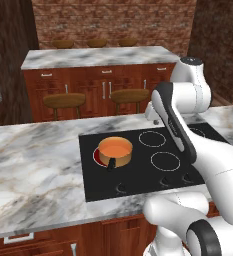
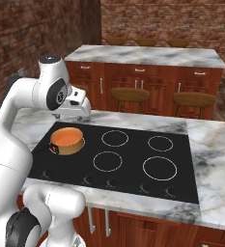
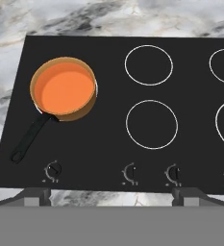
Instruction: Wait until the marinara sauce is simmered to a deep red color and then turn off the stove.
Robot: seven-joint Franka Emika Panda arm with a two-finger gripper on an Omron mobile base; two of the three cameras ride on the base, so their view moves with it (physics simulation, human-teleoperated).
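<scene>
The marinara sauce [image 3: 65, 89] is a smooth orange disc in a small tan pot whose short dark handle [image 3: 29, 138] points toward the knob row. The pot stands on the near-left burner of the black stove [image 3: 99, 144], and a red glow [image 1: 96, 156] shows under it. The sauce [image 1: 115, 148] looks orange from the left base, and it is also orange [image 2: 65, 137] from the right base. My gripper [image 3: 112, 197] hovers high above the stove's front edge, open, with nothing between its wide-set fingertips [image 3: 34, 196]. The hand [image 2: 76, 110] hangs nearer me than the pot. Several knobs [image 3: 53, 169] line the front edge.
Grey-veined marble countertop [image 1: 33, 165] surrounds the stove. Four other ring burners [image 3: 151, 124] are dark and bare. Behind stand two wooden stools [image 1: 64, 100] and a marble-topped island [image 1: 98, 56] with more stools behind it, against brick walls.
</scene>
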